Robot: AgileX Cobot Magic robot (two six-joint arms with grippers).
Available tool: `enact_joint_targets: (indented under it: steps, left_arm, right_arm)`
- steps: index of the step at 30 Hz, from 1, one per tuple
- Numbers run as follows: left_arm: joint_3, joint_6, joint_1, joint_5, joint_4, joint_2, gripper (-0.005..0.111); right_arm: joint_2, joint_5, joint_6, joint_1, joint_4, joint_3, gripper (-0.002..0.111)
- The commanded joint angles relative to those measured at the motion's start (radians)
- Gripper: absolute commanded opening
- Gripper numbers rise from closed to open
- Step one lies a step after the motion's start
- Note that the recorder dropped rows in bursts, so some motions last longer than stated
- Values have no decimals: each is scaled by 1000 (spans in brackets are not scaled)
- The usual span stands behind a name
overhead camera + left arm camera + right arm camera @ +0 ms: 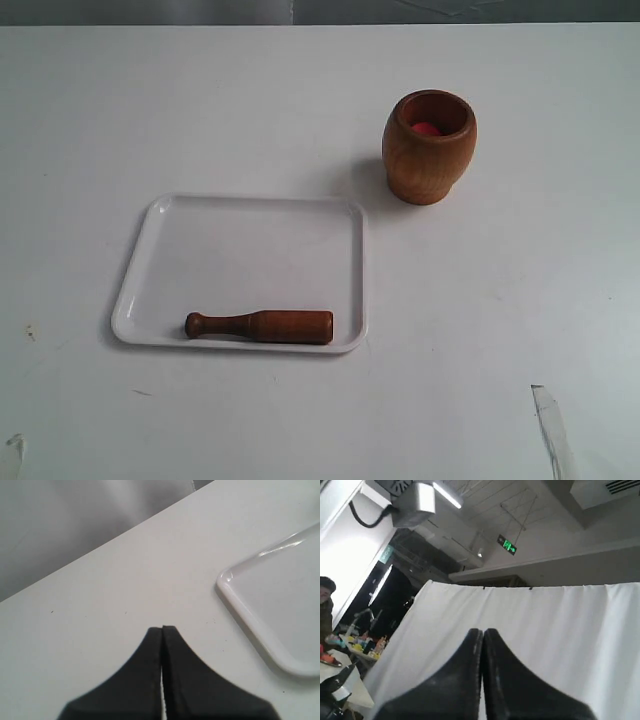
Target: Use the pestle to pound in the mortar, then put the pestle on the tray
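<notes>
Your left claw (162, 628) is pressed together over the white worktop (100, 605), tray (246, 616) corner near it. Your right claw (483, 630) is pressed together too, facing a white curtain (545, 630), green exit sign (509, 545) beyond.

The pestle (259, 326) lies flat in the tray (250, 255), along the rim nearest the camera, thin knobbed handle pointing left, thick end right. The mortar (428, 160) stands upright on the white table (520, 320), apart from the tray, beyond its far right corner, with something red inside
</notes>
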Motion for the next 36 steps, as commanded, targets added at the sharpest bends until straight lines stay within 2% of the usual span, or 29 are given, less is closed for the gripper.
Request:
enact_joint_targets:
  steps: [1,4,10,13,16,19,25,36]
  left_arm:
    - [1,-8,-8,-3,-7,-1,0]
    - [1,-8,-8,-3,-7,-1,0]
    - [1,-8,-8,-3,-7,-1,0]
    - [1,-8,-8,-3,-7,-1,0]
    - [1,-8,-8,-3,-7,-1,0]
    - [1,-8,-8,-3,-7,-1,0]
    - [1,-8,-8,-3,-7,-1,0]
    - [1,-8,-8,-3,-7,-1,0]
  right_arm:
    - [-99,-6,185,1,-7,41,0]
    - [-100,26,327,1,-3,41,0]
    - [-99,111,345,1,0,41,0]
    - [-99,347,404,1,0,41,0]
    - [-99,663,504,1,11,41,0]
    - [-99,869,517,1,64,41,0]
    - [-99,993,513,1,67,41,0]
    - [-99,1008,520,1,-31,41,0]
